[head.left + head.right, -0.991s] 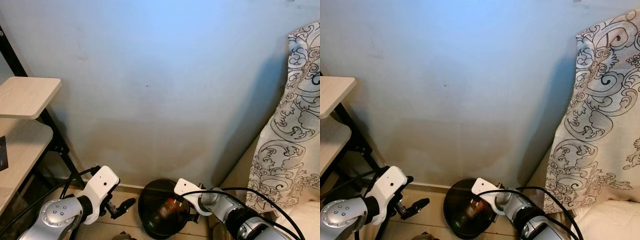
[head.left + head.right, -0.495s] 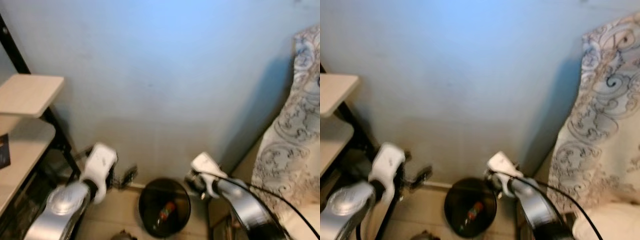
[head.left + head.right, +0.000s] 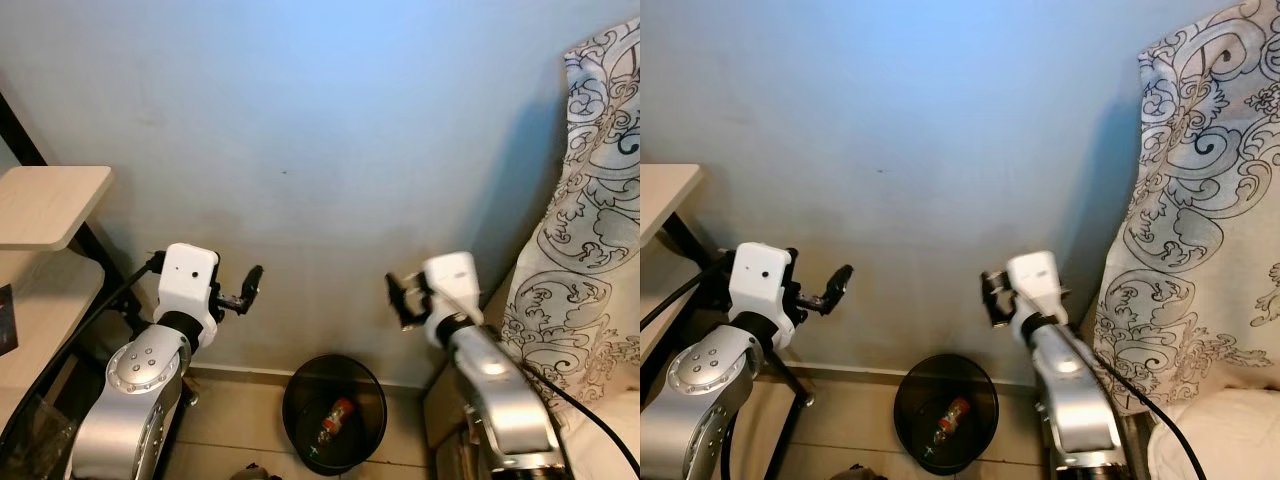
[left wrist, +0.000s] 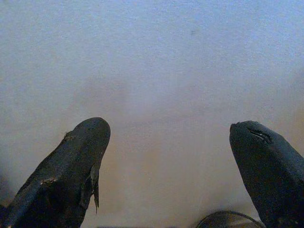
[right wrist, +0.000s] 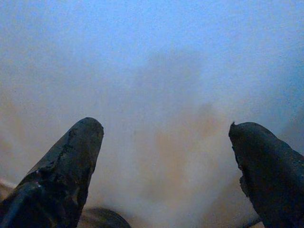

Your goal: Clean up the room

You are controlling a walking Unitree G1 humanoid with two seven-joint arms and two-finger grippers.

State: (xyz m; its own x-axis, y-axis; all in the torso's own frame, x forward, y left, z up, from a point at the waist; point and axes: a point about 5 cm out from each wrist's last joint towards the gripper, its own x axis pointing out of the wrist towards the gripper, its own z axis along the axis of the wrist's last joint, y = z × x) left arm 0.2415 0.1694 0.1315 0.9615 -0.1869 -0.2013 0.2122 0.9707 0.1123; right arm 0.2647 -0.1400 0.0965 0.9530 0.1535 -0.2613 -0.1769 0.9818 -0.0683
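At the left edge of the frame stands a shelf [image 3: 45, 205] with light wooden boards on a black frame. Just right of it the left gripper [image 3: 243, 291] is raised in front of the pale wall [image 3: 320, 150], and in its wrist view the fingers [image 4: 76, 161] are spread apart with nothing between them. At the lower middle of the frame, on the floor against the wall, sits the black trash bin [image 3: 334, 413], and a small red piece of litter [image 3: 337, 415] lies inside it. Right of centre the right gripper [image 3: 405, 300] is raised too, its fingers [image 5: 66, 166] also parted and empty. At the right edge hangs a patterned cloth [image 3: 590, 260].

Both arms are close to the wall, so a forward step may push the fingers against it. If the robot turns, the left arm could strike the shelf frame, the cable on the right arm could catch the cloth, and a foot could tip the bin and spill the litter.
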